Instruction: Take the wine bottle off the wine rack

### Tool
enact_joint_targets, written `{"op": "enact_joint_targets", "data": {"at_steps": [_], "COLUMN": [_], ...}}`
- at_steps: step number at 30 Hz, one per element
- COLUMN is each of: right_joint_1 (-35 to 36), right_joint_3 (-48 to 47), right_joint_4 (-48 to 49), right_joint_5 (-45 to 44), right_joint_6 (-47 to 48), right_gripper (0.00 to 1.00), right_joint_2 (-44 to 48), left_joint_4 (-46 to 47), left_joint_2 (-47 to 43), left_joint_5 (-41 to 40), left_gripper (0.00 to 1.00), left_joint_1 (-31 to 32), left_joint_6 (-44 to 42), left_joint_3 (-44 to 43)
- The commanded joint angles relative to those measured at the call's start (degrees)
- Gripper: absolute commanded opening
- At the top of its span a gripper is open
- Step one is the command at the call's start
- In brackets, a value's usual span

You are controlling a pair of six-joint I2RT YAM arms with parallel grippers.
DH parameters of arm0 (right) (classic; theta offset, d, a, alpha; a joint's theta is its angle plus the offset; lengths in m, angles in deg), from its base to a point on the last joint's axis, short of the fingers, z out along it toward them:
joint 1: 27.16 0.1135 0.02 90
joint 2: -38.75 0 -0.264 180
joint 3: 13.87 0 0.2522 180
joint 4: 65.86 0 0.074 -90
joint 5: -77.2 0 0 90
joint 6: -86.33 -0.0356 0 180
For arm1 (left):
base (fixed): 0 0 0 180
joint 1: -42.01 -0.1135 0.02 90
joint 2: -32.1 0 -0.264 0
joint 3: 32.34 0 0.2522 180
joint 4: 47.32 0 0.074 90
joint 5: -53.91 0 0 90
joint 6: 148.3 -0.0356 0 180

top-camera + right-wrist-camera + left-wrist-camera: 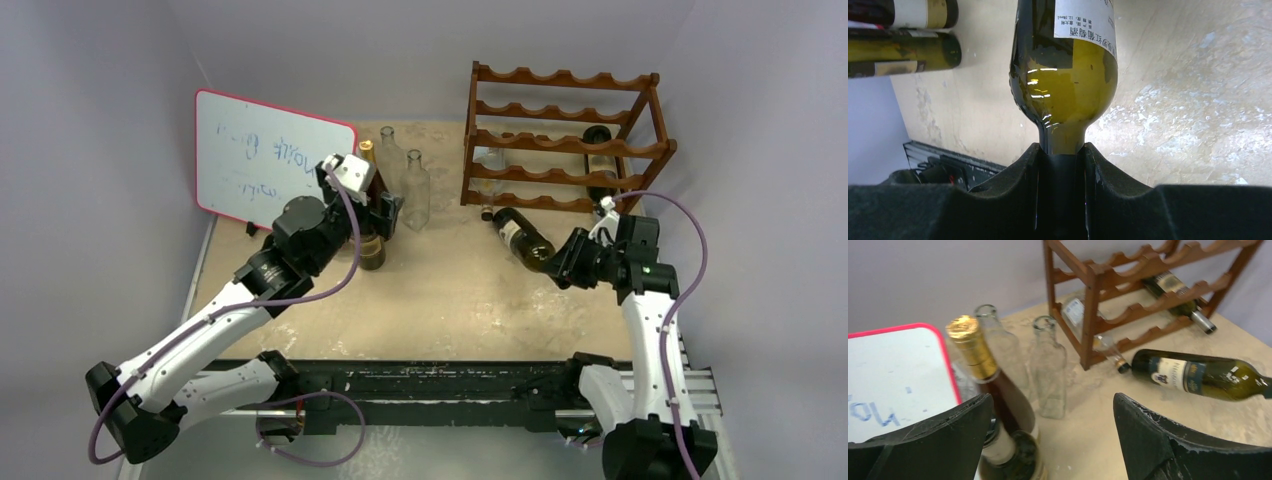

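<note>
The wine bottle (522,238) is out of the wine rack (565,140). It lies nearly flat just in front of the rack's lower left corner, base toward the rack and neck toward the right arm. The right end effector (562,262) is pinching it by the neck. The right wrist view shows both pads (1018,175) tight on the dark glass just below the shoulder. I cannot tell whether the bottle's belly rests on the surface (450,310) or hangs just above it.

So the pulling-out looks done, and passing it to the left end effector is the step in hand. Next, I'd judge, the left one needs to come over and close on the bottle, then the right one lets go.

The left end effector (385,215) is spread wide and holds nothing. It hovers by a gold-capped bottle (367,150) beside two clear bottles (415,185).
</note>
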Motion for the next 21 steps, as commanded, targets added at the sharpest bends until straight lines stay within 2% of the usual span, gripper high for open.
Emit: {"op": "enact_joint_targets", "data": {"at_steps": [1, 5, 9, 14, 21], "right_joint_1": [2.2, 4.5, 6.1, 8.5, 12.1], "right_joint_3": [-4.7, -5.2, -6.3, -7.1, -8.2], "right_joint_4": [2.9, 1.9, 0.0, -0.6, -0.4], "right_joint_5": [7.7, 8.4, 8.1, 9.3, 10.5], "right_joint_6": [3.1, 3.8, 4.9, 6.4, 7.9], "right_gripper": [0.0, 0.0, 0.0, 0.0, 0.0], "right_joint_2": [0.1, 0.3, 0.1, -0.7, -3.1], "left_joint_4": [2.9, 3.1, 3.0, 3.2, -1.1], "left_joint_2": [2.1, 5.4, 9.0, 13.1, 19.9], "left_joint_5": [10.8, 17.6, 19.9, 18.0, 8.7], "left_gripper": [0.89, 0.87, 0.87, 0.88, 0.9], "left_joint_1": [0.0, 0.4, 2.8, 9.4, 19.8], "left_joint_6": [2.6, 3.7, 4.1, 2.6, -3.4], "left_joint_3": [-2.4, -3.1, -3.8, -4.8, -9.6]}}
